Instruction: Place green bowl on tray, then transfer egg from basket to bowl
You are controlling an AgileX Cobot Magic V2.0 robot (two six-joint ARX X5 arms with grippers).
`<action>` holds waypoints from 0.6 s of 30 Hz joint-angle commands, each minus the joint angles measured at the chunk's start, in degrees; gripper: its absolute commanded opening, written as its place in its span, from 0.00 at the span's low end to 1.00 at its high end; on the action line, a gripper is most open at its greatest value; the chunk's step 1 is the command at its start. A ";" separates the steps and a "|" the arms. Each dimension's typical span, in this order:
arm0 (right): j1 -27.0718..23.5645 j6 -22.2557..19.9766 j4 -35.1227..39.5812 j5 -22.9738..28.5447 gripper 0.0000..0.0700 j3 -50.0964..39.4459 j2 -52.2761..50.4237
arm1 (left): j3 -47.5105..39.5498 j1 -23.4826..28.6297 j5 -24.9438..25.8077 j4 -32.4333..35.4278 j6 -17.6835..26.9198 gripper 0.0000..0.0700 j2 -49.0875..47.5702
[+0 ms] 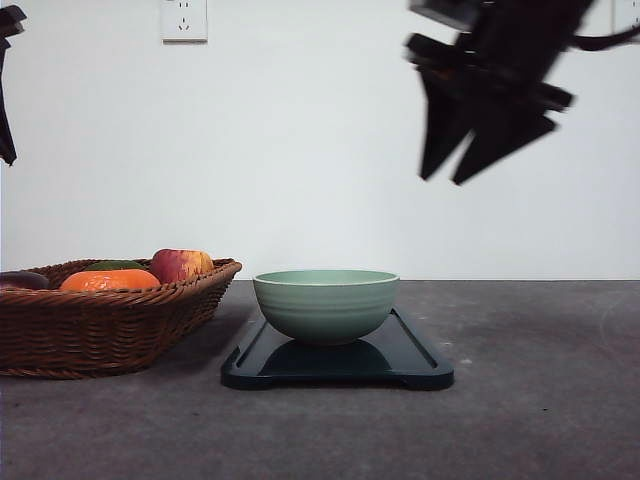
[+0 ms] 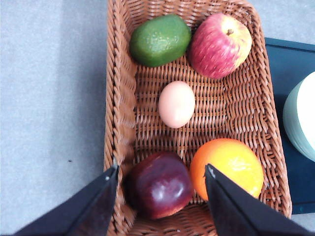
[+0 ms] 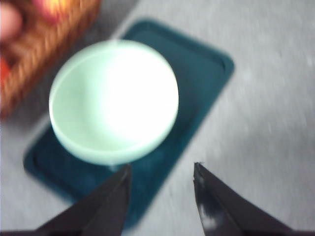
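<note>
**Bowl on tray, egg pick pending**

The green bowl [image 1: 326, 303] is seen upright on the tray [image 1: 415, 362], near its middle in the front view, empty inside as far as the right wrist view shows. The first step is judged done. The right end effector [image 1: 455, 178] is high above the bench [image 1: 540, 420], well apart from the bowl, fingers spread, nothing held; the frame is motion-blurred.

The egg [image 2: 176, 103] is lying on its side in the middle of the basket [image 2: 120, 98], on bare weave, touching no other item. It is flanked by a green fruit [image 2: 160, 39] and an apple [image 2: 220, 44] on one side, and a dark red fruit [image 2: 160, 185] and an orange [image 2: 227, 167] on the other. The left end effector [image 2: 161, 177] is hovering over the basket end near the dark fruit and orange, fingers wide apart, empty.

Handling judgement: the egg is expected to be light, rigid, smooth, somewhat slippery, and breakable if real. A hold across the short axis at the widest middle is advised, with light closing force. Clearance around it looks sufficient for both fingers. The wicker floor is uneven, so rolling on contact is possible. A low release into the bowl is advised, since a drop on the hard surface could crack it.
</note>
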 commanded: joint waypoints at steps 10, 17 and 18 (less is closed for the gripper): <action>-2.80 -1.55 3.27 0.24 0.35 -20.09 -20.94 | 1.42 -0.75 0.72 -0.30 -0.09 0.50 0.37; -4.31 -2.18 4.11 0.84 0.35 -24.95 -29.03 | 1.52 -2.47 4.76 -0.36 -0.38 0.50 0.37; -4.41 -2.18 4.11 0.88 0.35 -24.96 -29.30 | 1.60 -2.87 4.76 -0.52 -0.88 0.50 0.37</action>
